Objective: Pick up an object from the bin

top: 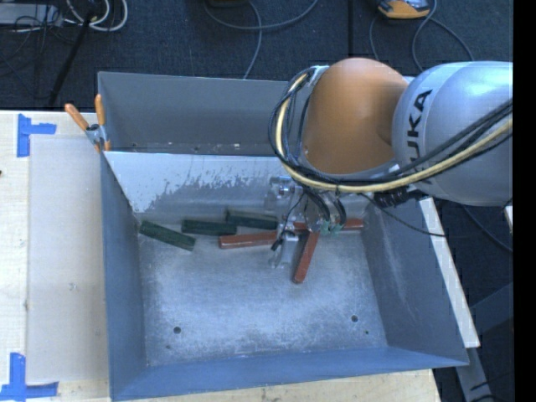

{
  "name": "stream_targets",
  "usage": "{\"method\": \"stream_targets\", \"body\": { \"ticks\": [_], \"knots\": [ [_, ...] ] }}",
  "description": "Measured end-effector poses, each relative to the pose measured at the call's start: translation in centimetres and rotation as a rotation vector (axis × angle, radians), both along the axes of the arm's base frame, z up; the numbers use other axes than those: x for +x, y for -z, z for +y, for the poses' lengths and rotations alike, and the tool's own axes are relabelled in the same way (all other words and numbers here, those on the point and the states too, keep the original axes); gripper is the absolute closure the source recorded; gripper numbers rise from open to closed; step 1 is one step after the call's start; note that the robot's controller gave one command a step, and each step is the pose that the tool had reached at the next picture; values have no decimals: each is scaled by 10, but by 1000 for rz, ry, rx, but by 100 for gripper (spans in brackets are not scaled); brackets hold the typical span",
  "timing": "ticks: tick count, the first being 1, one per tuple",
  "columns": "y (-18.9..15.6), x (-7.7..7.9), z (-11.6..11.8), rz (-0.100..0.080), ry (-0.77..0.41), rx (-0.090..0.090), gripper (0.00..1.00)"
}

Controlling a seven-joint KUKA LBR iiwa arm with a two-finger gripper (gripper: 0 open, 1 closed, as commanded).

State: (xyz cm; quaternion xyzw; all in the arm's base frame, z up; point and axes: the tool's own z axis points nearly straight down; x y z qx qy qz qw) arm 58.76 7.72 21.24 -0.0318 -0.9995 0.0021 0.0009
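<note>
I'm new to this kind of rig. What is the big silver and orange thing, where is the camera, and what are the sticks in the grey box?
The big silver body with the orange cover is a robot arm, reaching in from the right of the picture. The single camera looks down from above, a little to one side, into a grey metal bin. At the arm's end is its tool, the part meant to grasp things, lowered close to the bin floor near the back wall. Thin bars lie on the floor: dark green bars to the left, and beside the tool a flat reddish-brown bar and a slanting reddish-brown bar. Whether the tool holds either one cannot be told from this view.
</note>
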Motion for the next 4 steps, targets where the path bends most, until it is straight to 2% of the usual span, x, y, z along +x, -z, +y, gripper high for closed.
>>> {"method": "stream_targets", "body": {
  "ticks": [1,2,3,4],
  "knots": [
    [-2,35,-101,-6,-175,3,0],
    [123,29,-96,5,-452,7,0],
    [120,31,-97,-1,-446,6,100],
    [120,31,-98,-1,-444,6,0]
  ]
}}
